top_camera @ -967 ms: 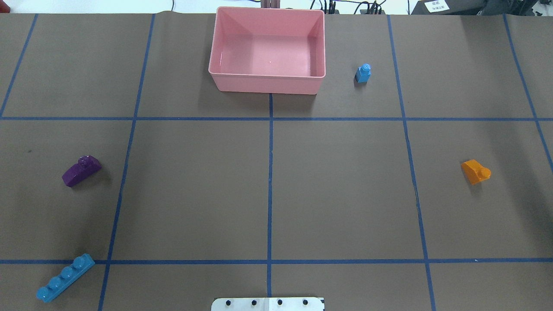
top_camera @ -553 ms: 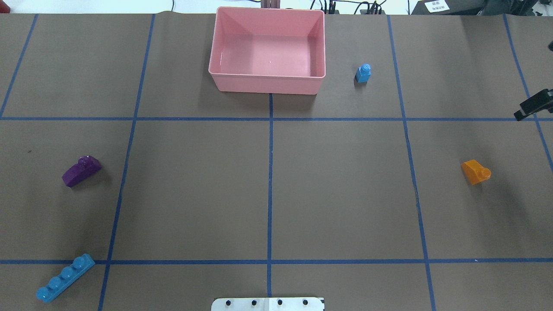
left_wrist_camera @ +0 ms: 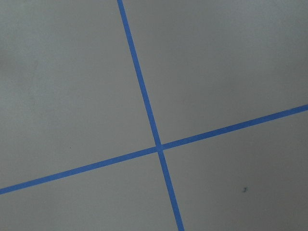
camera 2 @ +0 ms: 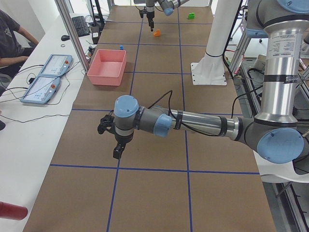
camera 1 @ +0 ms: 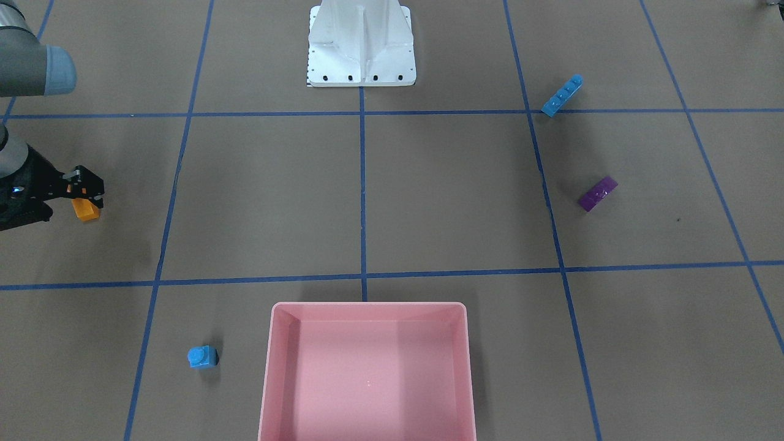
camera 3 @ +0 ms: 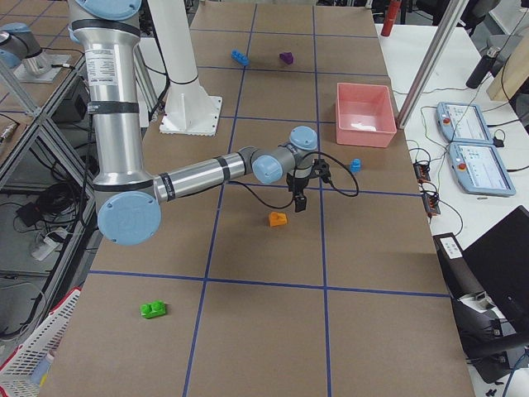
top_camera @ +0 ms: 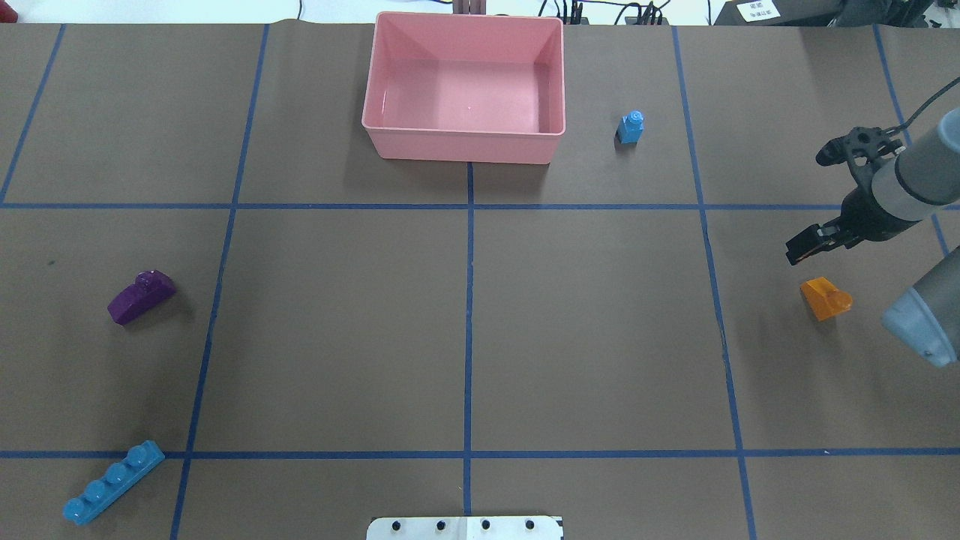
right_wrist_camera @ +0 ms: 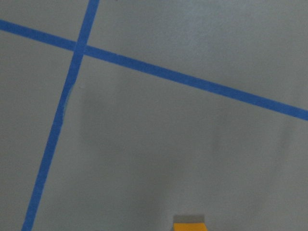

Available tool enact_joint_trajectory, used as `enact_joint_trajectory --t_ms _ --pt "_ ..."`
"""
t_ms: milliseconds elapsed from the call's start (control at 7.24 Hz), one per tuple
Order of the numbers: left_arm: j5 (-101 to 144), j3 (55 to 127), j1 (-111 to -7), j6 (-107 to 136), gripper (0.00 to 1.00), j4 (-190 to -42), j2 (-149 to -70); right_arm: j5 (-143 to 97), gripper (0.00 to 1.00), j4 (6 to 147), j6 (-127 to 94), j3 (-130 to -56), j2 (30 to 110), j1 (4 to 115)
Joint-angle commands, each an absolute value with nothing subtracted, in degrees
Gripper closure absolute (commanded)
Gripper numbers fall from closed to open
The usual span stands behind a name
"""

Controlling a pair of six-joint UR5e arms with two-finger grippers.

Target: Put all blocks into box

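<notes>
The right gripper (top_camera: 814,202) hangs with its jaws spread wide, grasping nothing, close beside the orange block (top_camera: 825,298) at the table's right. The pink box (top_camera: 463,142) sits at far centre. The left gripper is empty; whether its jaws are open or closed cannot be told.

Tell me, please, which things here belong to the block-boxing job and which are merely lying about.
Job: pink box, orange block, small blue block, long blue block, purple block, green block.
Lying about: white base, two control pads.
</notes>
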State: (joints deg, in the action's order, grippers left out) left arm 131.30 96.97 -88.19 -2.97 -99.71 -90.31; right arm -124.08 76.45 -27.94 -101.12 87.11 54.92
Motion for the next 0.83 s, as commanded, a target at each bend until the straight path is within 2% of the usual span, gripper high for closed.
enact_joint_trajectory --t_ms 0,276,691 --pt "131.3 96.9 -88.2 -3.0 0.00 -99.6 -91.1 -124.2 0.00 75.7 -28.7 -101.2 90.5 53.2" --pt "131.5 97.0 -88.2 -2.9 0.00 -99.7 -91.3 -124.2 0.00 75.7 -26.5 -100.8 92.8 53.3" --pt "131.4 97.0 -88.2 -3.1 0.00 -99.7 -91.3 -124.2 0.00 75.8 -27.1 -100.0 91.9 52.6"
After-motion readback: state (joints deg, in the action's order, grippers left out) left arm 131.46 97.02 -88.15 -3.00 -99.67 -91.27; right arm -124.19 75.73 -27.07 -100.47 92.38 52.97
